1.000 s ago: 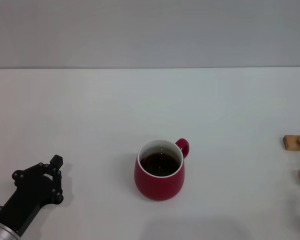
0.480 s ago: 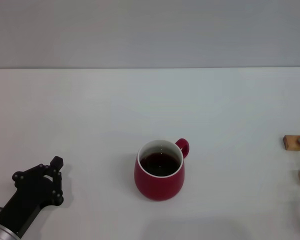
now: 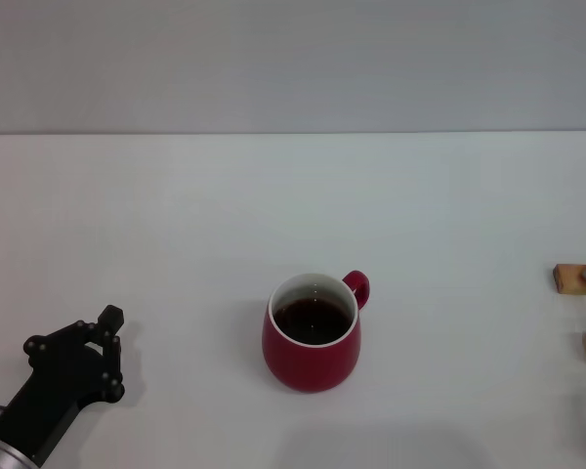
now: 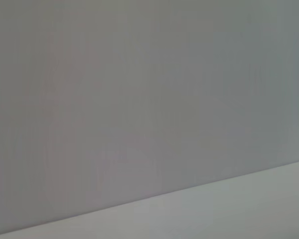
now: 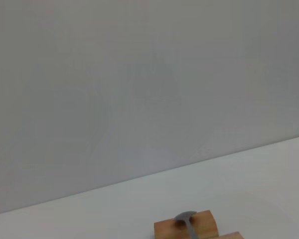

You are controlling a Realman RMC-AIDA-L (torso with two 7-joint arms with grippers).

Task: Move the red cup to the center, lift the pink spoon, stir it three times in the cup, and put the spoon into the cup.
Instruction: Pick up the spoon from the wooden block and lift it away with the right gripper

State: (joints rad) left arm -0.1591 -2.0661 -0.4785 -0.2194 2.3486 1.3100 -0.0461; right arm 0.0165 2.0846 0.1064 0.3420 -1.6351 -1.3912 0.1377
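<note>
One red cup mid-table, no readable writing, left gripper low left, jaws shut on nothing.

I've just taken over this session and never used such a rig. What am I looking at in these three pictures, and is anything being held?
The wide picture comes from the robot's head, looking down at a white table. The black claw at its near left is the left gripper, resting low over the table and holding nothing. The red cup, with dark liquid inside, stands in the middle.

At the right edge lie two wooden blocks; the grey metal stem resting across them seems to be the pink spoon.

The other two pictures come from wrist cameras. The left one shows only wall and table edge. The right one sees a block and the spoon's metal end. The right gripper itself shows in no picture.
</note>
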